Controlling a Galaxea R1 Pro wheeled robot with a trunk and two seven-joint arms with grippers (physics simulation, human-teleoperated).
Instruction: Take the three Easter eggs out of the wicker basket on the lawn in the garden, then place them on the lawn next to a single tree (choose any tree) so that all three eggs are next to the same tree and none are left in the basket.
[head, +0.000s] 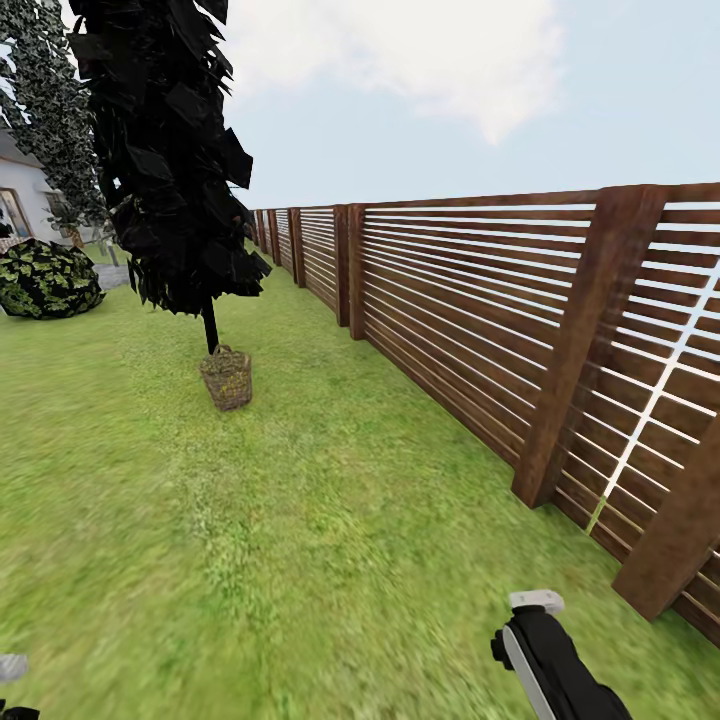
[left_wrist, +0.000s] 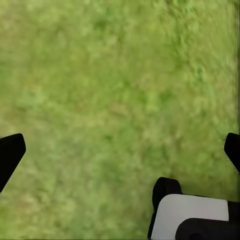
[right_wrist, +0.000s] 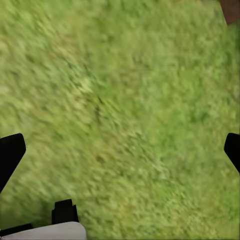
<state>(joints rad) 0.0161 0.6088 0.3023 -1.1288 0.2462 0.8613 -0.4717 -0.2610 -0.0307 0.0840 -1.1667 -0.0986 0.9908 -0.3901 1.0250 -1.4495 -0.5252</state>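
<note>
— Grass under both arms, is that right?

— Yes. In the left wrist view the lawn (left_wrist: 110, 90) spreads mottled green beneath the left gripper (left_wrist: 120, 150), whose two dark fingertips (left_wrist: 10, 155) sit at opposite edges of the picture, spread wide with nothing between them but turf. The right gripper (right_wrist: 120, 150) looks the same in its own wrist view: fingertips (right_wrist: 10, 155) far apart, nothing held, blurred grass beyond them and a scrap of brown at one corner.

— And the basket?

— The wicker basket (head: 227, 376) stands on the lawn well ahead of both grippers, far beyond the fingertips and nearer the left gripper's side than the right's. It sits upright, just in front of the thin trunk of a dark cone-shaped tree (head: 165, 150), close to touching it. I cannot tell whether eggs lie inside; the weave and a greenish blur are all that shows at this range.

— What else lies around?

— A wooden slat fence (head: 480, 300) runs along the right gripper's side and recedes toward the back of the garden. A round leafy bush (head: 45, 280) sits far off on the left gripper's side, with a pale house (head: 20, 200) behind it. In the head view the right arm's end (head: 545, 650) pokes in low, near the fence.
</note>
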